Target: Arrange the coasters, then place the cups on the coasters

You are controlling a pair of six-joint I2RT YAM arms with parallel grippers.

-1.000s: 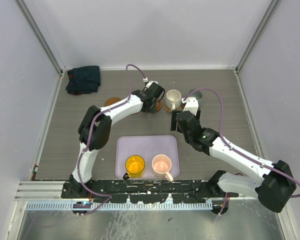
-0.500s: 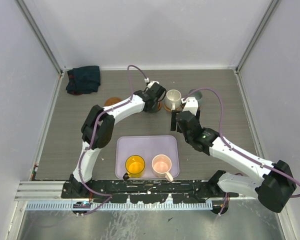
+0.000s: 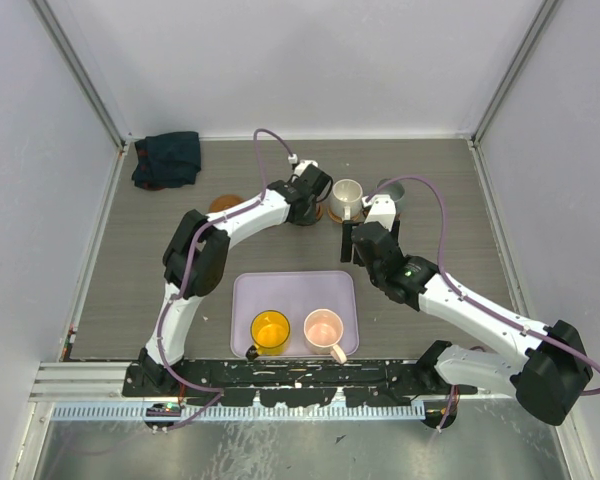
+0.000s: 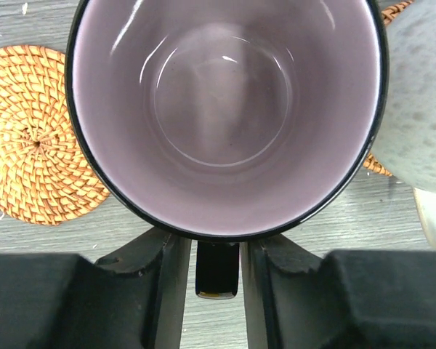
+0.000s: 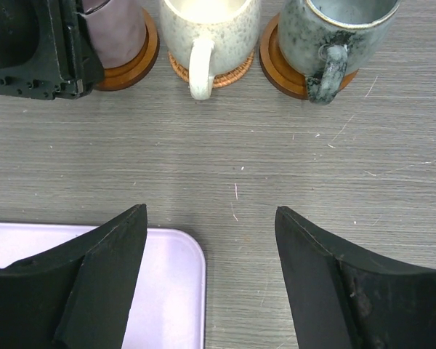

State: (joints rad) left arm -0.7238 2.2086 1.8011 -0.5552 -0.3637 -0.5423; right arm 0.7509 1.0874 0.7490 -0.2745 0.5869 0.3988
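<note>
The purple cup [image 4: 225,109] stands on a dark coaster [image 5: 134,69]. My left gripper [image 4: 216,251] is open, its fingers [image 4: 167,291] flanking the cup's handle [image 4: 217,273] with a thin gap on each side. To its right, the cream cup [image 5: 211,29] sits on a woven coaster [image 5: 236,73] and the grey-green cup [image 5: 334,29] on a dark coaster [image 5: 276,69]. A bare woven coaster [image 4: 36,174] lies to the left of the purple cup. The yellow cup [image 3: 270,331] and pink cup [image 3: 324,328] stand in the tray. My right gripper [image 5: 211,225] hangs open and empty in front of the row.
The lavender tray [image 3: 295,290] lies at the near middle, its far right corner [image 5: 182,254] just under my right gripper. A dark folded cloth [image 3: 167,158] sits in the far left corner. Grey walls close in the table on three sides.
My left gripper's jaws have spread off the purple cup's handle, letting it go. Neither arm has visibly moved.
</note>
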